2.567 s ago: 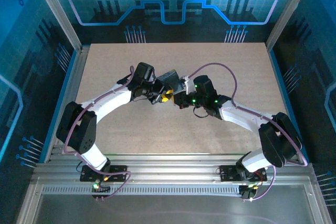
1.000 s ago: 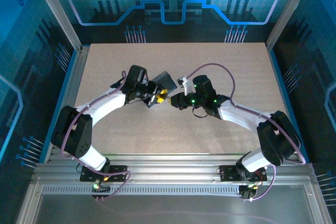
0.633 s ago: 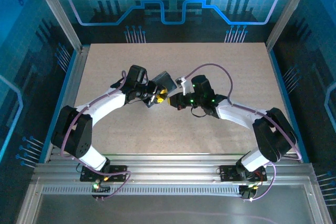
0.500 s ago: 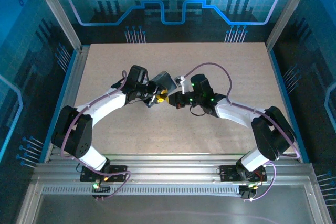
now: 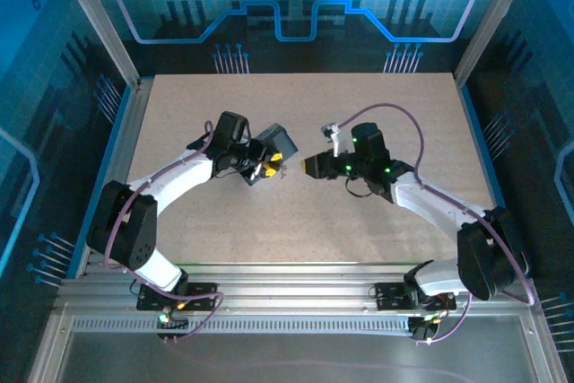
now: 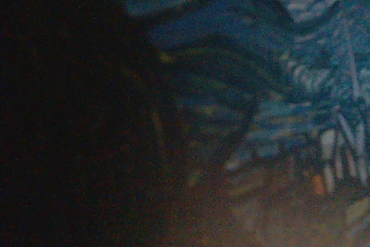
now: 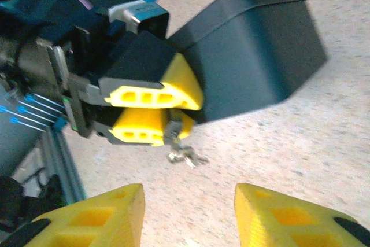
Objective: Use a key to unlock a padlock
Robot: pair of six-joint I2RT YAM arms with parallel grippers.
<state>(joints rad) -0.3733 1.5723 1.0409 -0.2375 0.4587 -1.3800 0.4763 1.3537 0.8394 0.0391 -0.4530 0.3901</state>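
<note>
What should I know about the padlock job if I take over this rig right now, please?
The left gripper is shut on the padlock, held above the table near its middle.
The right gripper is open and holds nothing; it faces the padlock across a gap.
A small metal piece hangs under the padlock, too small to tell if it is the key.
Done: padlock lifted and presented.
Left: I cannot tell whether it is unlocked. Check its loop, then probably bring the right gripper in.

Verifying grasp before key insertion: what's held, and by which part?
Left gripper shut on the large dark padlock, pinched at its top, silvery end dangling. Right gripper open, empty.
</note>
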